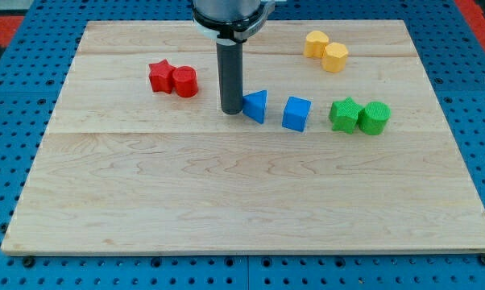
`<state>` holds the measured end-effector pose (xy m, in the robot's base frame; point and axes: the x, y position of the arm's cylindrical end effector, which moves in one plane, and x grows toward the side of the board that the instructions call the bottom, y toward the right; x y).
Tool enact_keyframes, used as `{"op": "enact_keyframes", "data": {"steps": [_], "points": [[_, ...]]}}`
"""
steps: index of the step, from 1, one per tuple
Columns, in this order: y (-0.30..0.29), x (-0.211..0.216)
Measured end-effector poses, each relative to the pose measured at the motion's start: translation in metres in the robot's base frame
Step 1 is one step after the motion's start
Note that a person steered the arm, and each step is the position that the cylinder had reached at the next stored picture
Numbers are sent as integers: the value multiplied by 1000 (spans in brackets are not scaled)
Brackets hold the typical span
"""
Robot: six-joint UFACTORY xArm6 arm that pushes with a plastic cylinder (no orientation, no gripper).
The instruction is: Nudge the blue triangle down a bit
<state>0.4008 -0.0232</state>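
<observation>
The blue triangle (pixel 256 106) lies near the middle of the wooden board (pixel 242 193), a little above centre. My tip (pixel 230 111) stands right at the triangle's left side, touching it or nearly so, and the rod hides its left edge. A blue cube (pixel 296 113) sits just to the triangle's right, apart from it.
A red star (pixel 159 76) and a red cylinder (pixel 184 82) sit together at the upper left. Two yellow blocks (pixel 316 43) (pixel 335 57) are at the upper right. A green star (pixel 345 113) and a green cylinder (pixel 375 118) stand at the right.
</observation>
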Motion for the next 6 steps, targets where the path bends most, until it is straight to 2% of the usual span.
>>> {"op": "enact_keyframes", "data": {"steps": [1,2,3,6], "points": [[-14,-12],[34,-37],[70,-31],[21,-20]]}}
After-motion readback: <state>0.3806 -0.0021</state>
